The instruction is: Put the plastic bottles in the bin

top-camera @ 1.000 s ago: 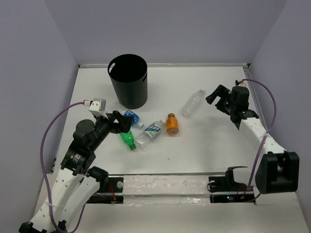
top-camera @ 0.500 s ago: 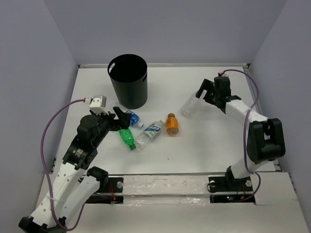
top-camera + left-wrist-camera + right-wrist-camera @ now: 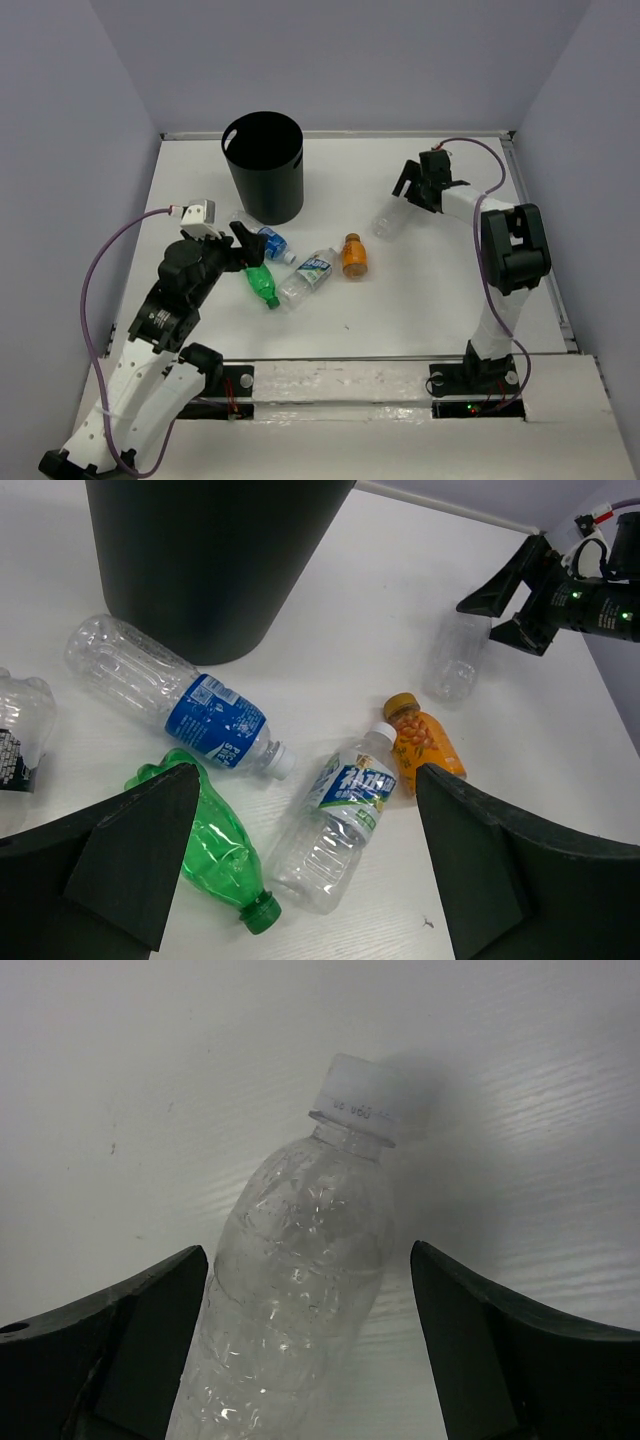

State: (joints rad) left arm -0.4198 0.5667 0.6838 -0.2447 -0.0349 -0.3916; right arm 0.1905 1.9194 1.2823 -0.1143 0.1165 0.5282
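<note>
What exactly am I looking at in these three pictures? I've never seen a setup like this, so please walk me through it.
These are two robot arms bolted at the near edge of a white table. The wide picture comes from a fixed camera above and behind them. The other two come from a camera on each wrist, so the dark wedges at their lower corners are that arm's own fingers. On the table stands a black bin, and beside it lie a green bottle, a blue-labelled bottle, a white-and-blue-labelled bottle and an orange bottle. The left tool hangs open above these, holding nothing. The right tool is open astride a clear bottle lying apart, a finger on each side, not touching it.
</note>
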